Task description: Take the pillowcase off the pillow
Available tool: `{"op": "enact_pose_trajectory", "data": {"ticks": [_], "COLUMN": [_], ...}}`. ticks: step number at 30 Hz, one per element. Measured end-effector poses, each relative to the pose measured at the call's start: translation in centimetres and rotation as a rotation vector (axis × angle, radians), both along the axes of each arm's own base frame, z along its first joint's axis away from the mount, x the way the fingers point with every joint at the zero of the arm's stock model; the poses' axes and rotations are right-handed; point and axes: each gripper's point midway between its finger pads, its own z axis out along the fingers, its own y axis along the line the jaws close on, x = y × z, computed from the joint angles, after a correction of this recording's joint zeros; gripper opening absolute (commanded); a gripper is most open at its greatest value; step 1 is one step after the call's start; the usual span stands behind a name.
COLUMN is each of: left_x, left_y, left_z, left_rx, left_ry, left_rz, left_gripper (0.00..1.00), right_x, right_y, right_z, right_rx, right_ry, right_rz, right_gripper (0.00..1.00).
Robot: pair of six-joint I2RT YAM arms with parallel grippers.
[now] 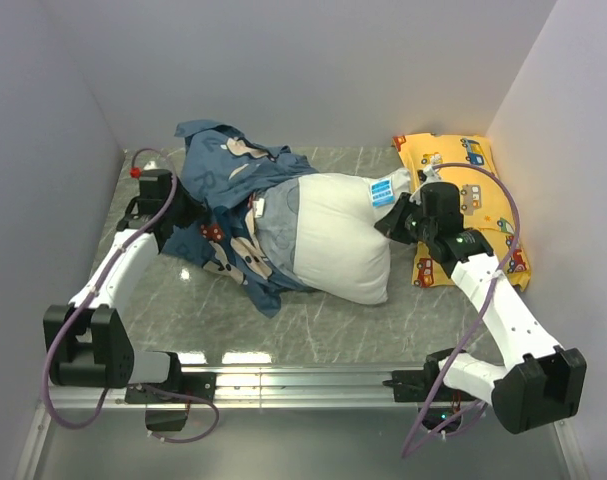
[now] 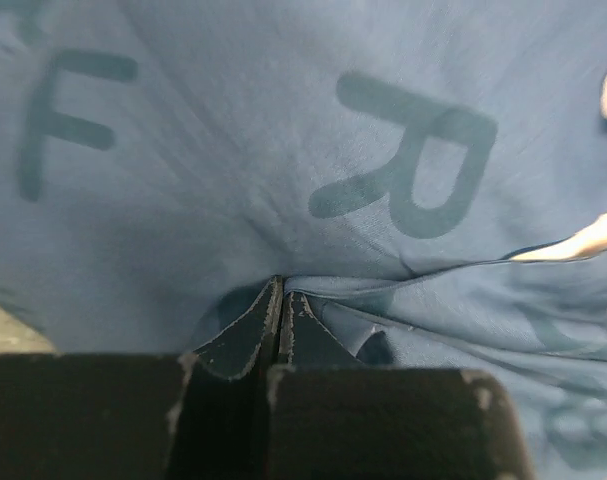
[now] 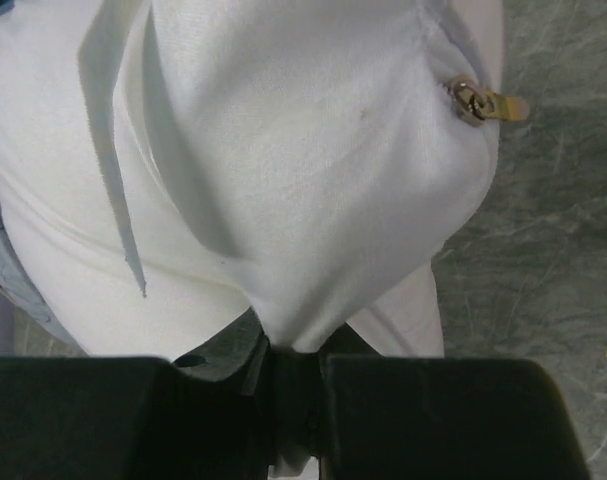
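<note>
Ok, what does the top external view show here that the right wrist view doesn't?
Only the top external view: how far off the pillowcase is, bunched over the left half of the pillow; the left gripper at its left folds; the blue-and-white tag; the yellow car-print pillow at the right.
Only the right wrist view: the right gripper shut on a pinch of the pillow's white fabric, and a brass zipper pull at the pillow's edge.
Both: the white pillow and the grey marbled table.
</note>
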Motion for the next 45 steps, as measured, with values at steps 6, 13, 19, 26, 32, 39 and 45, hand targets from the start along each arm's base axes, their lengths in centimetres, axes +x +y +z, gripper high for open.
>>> {"op": "enact_pose_trajectory", "data": {"ticks": [6, 13, 19, 26, 32, 39, 45], "left_x": [1.0, 1.5, 1.7, 2.0, 1.8, 0.4, -1.7], "left_y": [-2.8, -5.9, -6.2, -6.6, -7.2, -3.9, 1.8], "left_z": [-1.1, 0.0, 0.7, 1.7, 2.7, 4.9, 5.1], "left_rx": [0.029, 0.051, 0.061, 0.071, 0.09, 0.105, 0.098], "left_ry": [0.011, -0.027, -0.028, -0.038, -0.051, -0.074, -0.097], "left_rz": [-0.061, -0.134, -0.148, -0.177, -0.208, -0.079, 0.108], "left_gripper": [0.0, 0.0, 0.0, 0.0, 0.72, 0.93, 0.92], "right_x": [0.6, 0.4, 1.0, 2.0, 3.8, 5.0, 4.8], "right_y": [-1.2, 3.8, 8.9, 9.5, 10.8, 10.9, 11.1], "right_z": [-0.4, 7.0, 3.8, -6.2, -7.7, -7.3, -7.1], "right_rx": [-0.121, -0.225, -0.352, -0.5, -0.43, -0.223, -0.157], "right_ry": [-0.002, -0.219, -0.184, -0.001, 0.018, 0.054, 0.063], "right_rz": [-0.055, 0.025, 0.15, 0.194, 0.197, 0.23, 0.257], "right_gripper": [0.82, 0.93, 0.99, 0.87, 0.0, 0.0, 0.0]}}
